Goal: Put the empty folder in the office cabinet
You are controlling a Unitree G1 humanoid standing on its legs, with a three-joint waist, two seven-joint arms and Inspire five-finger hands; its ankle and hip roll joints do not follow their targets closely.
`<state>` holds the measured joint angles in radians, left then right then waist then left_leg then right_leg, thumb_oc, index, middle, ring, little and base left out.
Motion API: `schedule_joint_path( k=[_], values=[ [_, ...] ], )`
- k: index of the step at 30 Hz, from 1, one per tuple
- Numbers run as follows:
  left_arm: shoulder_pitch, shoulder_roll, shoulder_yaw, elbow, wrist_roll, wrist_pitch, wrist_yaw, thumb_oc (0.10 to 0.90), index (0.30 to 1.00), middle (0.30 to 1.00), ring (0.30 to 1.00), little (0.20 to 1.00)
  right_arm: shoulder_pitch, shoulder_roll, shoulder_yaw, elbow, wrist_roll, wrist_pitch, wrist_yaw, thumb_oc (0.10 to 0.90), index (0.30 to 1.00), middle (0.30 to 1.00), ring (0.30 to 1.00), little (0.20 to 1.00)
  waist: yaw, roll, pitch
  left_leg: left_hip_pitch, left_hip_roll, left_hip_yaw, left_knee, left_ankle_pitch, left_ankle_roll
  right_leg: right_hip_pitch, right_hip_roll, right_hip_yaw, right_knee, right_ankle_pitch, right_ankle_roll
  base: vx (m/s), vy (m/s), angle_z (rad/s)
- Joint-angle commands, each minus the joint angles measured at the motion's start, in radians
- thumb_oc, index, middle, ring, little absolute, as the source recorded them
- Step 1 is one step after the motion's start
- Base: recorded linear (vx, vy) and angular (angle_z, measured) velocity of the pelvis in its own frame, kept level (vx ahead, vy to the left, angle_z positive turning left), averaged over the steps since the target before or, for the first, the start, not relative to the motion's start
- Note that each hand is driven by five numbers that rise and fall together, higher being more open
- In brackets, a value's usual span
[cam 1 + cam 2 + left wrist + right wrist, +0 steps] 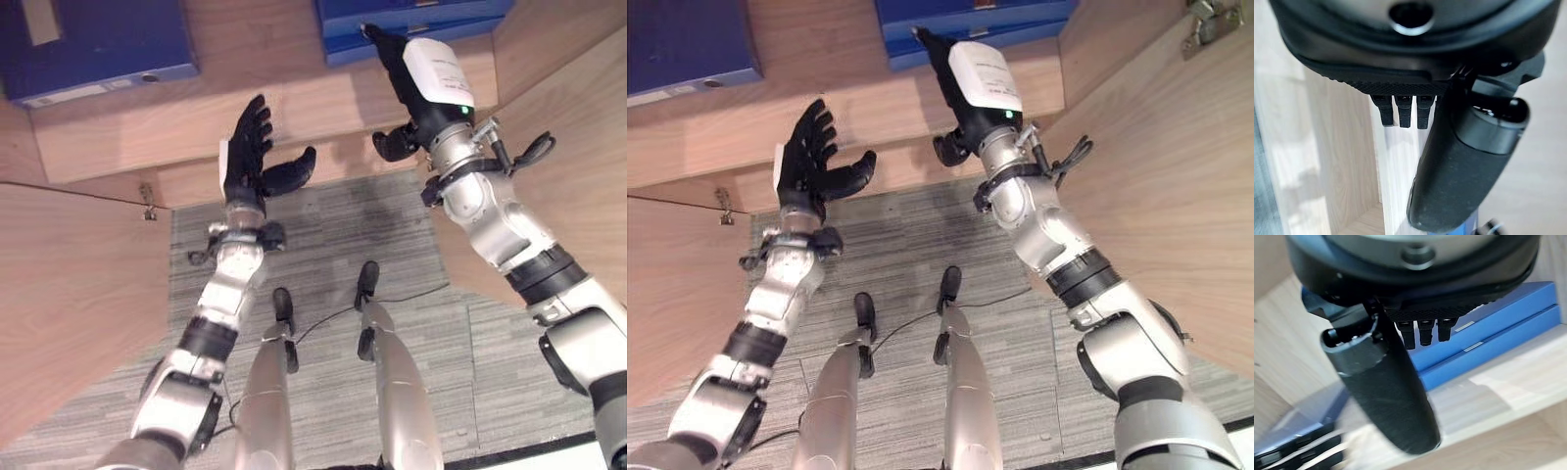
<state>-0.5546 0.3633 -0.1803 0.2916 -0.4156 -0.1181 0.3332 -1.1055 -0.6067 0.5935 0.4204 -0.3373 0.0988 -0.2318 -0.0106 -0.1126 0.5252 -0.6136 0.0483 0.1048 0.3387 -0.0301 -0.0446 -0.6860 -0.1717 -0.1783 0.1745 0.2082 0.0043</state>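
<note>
— Wood all round: what sits on the cabinet shelf (147,122) at far left?
— A dark blue binder (93,44), lying flat.
— And the left hand (253,157)?
— Raised before the shelf edge, fingers spread and straight, thumb out, holding nothing.
— The folders?
— Two blue folders (411,24) stacked flat on the shelf further right.
— The right hand (965,93)?
— Stretched out straight, fingertips at the stack's front edge; nothing clasped.

Grey striped carpet (323,235) — pale wood panels (69,294)
</note>
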Motion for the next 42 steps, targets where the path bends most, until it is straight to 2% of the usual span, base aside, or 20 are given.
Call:
schedule_joint_path(
  k=[1, 2, 3, 4, 5, 9, 15, 16, 17, 18, 20, 21, 22, 31, 35, 37, 42],
  values=[
    [0.107, 0.057, 0.018, -0.179, -0.032, -0.086, -0.089, 0.800, 0.900, 0.900, 0.900, 0.900, -0.164, -0.065, 0.013, -0.032, 0.031, -0.022, -0.051, 0.800, 0.900, 0.900, 0.900, 0.900, 0.017, 0.054, -0.044, -0.042, 0.012, -0.046, 0.015, -0.075, 0.008, 0.023, 0.021, 0.010, 0.015, -0.119, 0.069, 0.00, 0.004, 0.07],
    [0.111, 0.057, 0.020, -0.184, -0.032, -0.084, -0.089, 0.800, 0.900, 0.900, 0.900, 0.900, -0.165, -0.063, 0.015, -0.029, 0.031, -0.023, -0.052, 0.800, 0.900, 0.900, 0.900, 0.900, 0.015, 0.054, -0.045, -0.042, 0.012, -0.046, 0.015, -0.075, 0.008, 0.023, 0.021, 0.010, 0.015, -0.119, 0.069, 0.00, 0.006, 0.10],
    [0.201, 0.085, 0.042, -0.220, -0.039, -0.080, -0.121, 0.800, 0.900, 0.900, 0.900, 0.900, -0.170, -0.080, 0.028, -0.012, 0.023, -0.025, -0.031, 0.800, 0.900, 0.900, 0.900, 0.900, 0.028, 0.057, -0.038, -0.042, 0.011, -0.047, 0.014, -0.072, 0.008, 0.024, 0.020, 0.006, 0.016, -0.119, 0.069, 0.00, 0.002, 0.09],
    [0.204, 0.085, 0.044, -0.223, -0.039, -0.078, -0.122, 0.800, 0.900, 0.900, 0.900, 0.900, -0.169, -0.079, 0.029, -0.011, 0.023, -0.025, -0.031, 0.800, 0.900, 0.900, 0.900, 0.900, 0.027, 0.057, -0.039, -0.041, 0.011, -0.047, 0.014, -0.073, 0.007, 0.024, 0.020, 0.006, 0.016, -0.119, 0.069, 0.01, 0.002, 0.06],
    [0.280, 0.106, 0.063, -0.242, -0.040, -0.070, -0.150, 0.800, 0.900, 0.900, 0.900, 0.900, -0.149, -0.105, 0.036, -0.009, 0.000, -0.025, -0.005, 0.800, 0.900, 0.900, 0.900, 0.900, 0.035, 0.058, -0.034, -0.042, 0.012, -0.049, 0.014, -0.071, 0.008, 0.025, 0.019, 0.004, 0.018, -0.120, 0.069, 0.00, 0.000, 0.00],
    [0.392, 0.144, 0.099, -0.257, -0.044, -0.062, -0.189, 0.800, 0.900, 0.900, 0.900, 0.900, -0.116, -0.134, 0.032, 0.023, -0.030, -0.023, 0.022, 0.800, 0.900, 0.900, 0.900, 0.900, 0.049, 0.066, -0.034, -0.040, 0.007, -0.052, 0.011, -0.071, 0.009, 0.028, 0.015, -0.002, 0.019, -0.120, 0.070, 0.01, 0.006, 0.05],
    [0.510, 0.183, 0.139, -0.297, -0.061, -0.058, -0.234, 0.800, 0.900, 0.900, 0.900, 0.900, -0.149, -0.160, 0.087, 0.075, -0.101, -0.022, 0.063, 0.800, 0.900, 0.900, 0.900, 0.900, 0.069, 0.081, -0.025, -0.043, 0.005, -0.052, 0.015, -0.068, 0.010, 0.026, 0.011, -0.005, 0.022, -0.120, 0.073, 0.02, 0.004, 0.01],
    [0.535, 0.191, 0.146, -0.301, -0.067, -0.054, -0.245, 0.800, 0.900, 0.900, 0.900, 0.900, -0.152, -0.167, 0.100, 0.088, -0.115, -0.021, 0.075, 0.800, 0.900, 0.900, 0.900, 0.900, 0.079, 0.090, -0.029, -0.031, 0.010, -0.064, 0.013, -0.093, 0.005, 0.034, 0.019, 0.001, 0.028, -0.143, 0.081, 0.09, 0.011, 0.04],
    [0.548, 0.195, 0.151, -0.302, -0.068, -0.053, -0.251, 0.800, 0.900, 0.900, 0.900, 0.900, -0.153, -0.171, 0.104, 0.092, -0.119, -0.020, 0.085, 0.800, 0.900, 0.900, 0.900, 0.900, 0.081, 0.092, -0.028, -0.030, 0.010, -0.065, 0.012, -0.093, 0.005, 0.034, 0.018, 0.000, 0.027, -0.144, 0.081, 0.00, 0.000, 0.00],
    [0.550, 0.195, 0.151, -0.303, -0.068, -0.053, -0.251, 0.800, 0.900, 0.900, 0.900, 0.900, -0.153, -0.171, 0.104, 0.091, -0.119, -0.020, 0.085, 0.800, 0.900, 0.900, 0.900, 0.900, 0.077, 0.088, -0.021, -0.042, 0.005, -0.055, 0.015, -0.069, 0.010, 0.026, 0.011, -0.006, 0.024, -0.122, 0.073, -0.08, 0.005, 0.02],
    [0.572, 0.200, 0.153, -0.300, -0.068, -0.050, -0.261, 0.800, 0.900, 0.900, 0.900, 0.900, -0.161, -0.171, 0.117, 0.118, -0.126, -0.019, 0.092, 0.800, 0.900, 0.900, 0.900, 0.900, 0.084, 0.091, -0.021, -0.041, 0.004, -0.056, 0.014, -0.069, 0.010, 0.028, 0.009, -0.007, 0.023, -0.123, 0.073, -0.04, 0.006, 0.04],
    [0.587, 0.208, 0.159, -0.294, -0.058, -0.047, -0.265, 0.800, 0.900, 0.900, 0.900, 0.900, -0.172, -0.169, 0.120, 0.144, -0.116, -0.017, 0.098, 0.800, 0.900, 0.900, 0.900, 0.900, 0.090, 0.094, -0.019, -0.042, 0.004, -0.057, 0.014, -0.067, 0.009, 0.028, 0.009, -0.009, 0.023, -0.123, 0.073, 0.09, 0.008, 0.05],
    [0.588, 0.208, 0.160, -0.293, -0.058, -0.047, -0.265, 0.800, 0.900, 0.900, 0.900, 0.900, -0.173, -0.168, 0.121, 0.145, -0.116, -0.018, 0.098, 0.800, 0.900, 0.900, 0.900, 0.900, 0.093, 0.097, -0.026, -0.030, 0.009, -0.066, 0.011, -0.092, 0.004, 0.036, 0.017, -0.002, 0.026, -0.144, 0.081, 0.09, 0.012, 0.03],
    [0.630, 0.224, 0.162, -0.268, -0.072, -0.048, -0.273, 0.800, 0.900, 0.900, 0.900, 0.900, -0.289, -0.108, 0.178, 0.358, -0.018, -0.014, 0.092, 0.800, 0.900, 0.900, 0.900, 0.900, 0.123, 0.108, -0.011, -0.025, 0.007, -0.069, 0.003, -0.085, 0.000, 0.042, 0.014, -0.013, 0.026, -0.146, 0.083, 0.01, 0.000, 0.00],
    [0.624, 0.225, 0.158, -0.256, -0.078, -0.051, -0.268, 0.800, 0.900, 0.900, 0.900, 0.900, -0.309, -0.072, 0.166, 0.439, 0.076, -0.022, 0.082, 0.800, 0.900, 0.900, 0.900, 0.900, 0.126, 0.110, -0.007, -0.025, 0.007, -0.070, 0.002, -0.082, -0.001, 0.043, 0.013, -0.015, 0.028, -0.146, 0.082, 0.00, 0.000, 0.06],
    [0.630, 0.229, 0.149, -0.246, -0.097, -0.054, -0.267, 0.800, 0.900, 0.900, 0.900, 0.900, -0.332, -0.048, 0.163, 0.568, 0.156, -0.024, 0.072, 0.800, 0.900, 0.900, 0.900, 0.900, 0.136, 0.115, -0.006, -0.026, 0.005, -0.071, -0.001, -0.077, -0.003, 0.043, 0.011, -0.018, 0.029, -0.147, 0.082, 0.00, 0.001, 0.03],
    [0.642, 0.225, 0.149, -0.228, -0.130, -0.058, -0.265, 0.800, 0.900, 0.900, 0.900, 0.900, -0.369, -0.033, 0.181, 0.690, 0.234, -0.040, 0.060, 0.800, 0.900, 0.900, 0.900, 0.900, 0.146, 0.122, -0.006, -0.030, 0.004, -0.073, -0.004, -0.073, -0.004, 0.039, 0.010, -0.023, 0.029, -0.146, 0.084, 0.00, 0.000, 0.00]
  ],
)
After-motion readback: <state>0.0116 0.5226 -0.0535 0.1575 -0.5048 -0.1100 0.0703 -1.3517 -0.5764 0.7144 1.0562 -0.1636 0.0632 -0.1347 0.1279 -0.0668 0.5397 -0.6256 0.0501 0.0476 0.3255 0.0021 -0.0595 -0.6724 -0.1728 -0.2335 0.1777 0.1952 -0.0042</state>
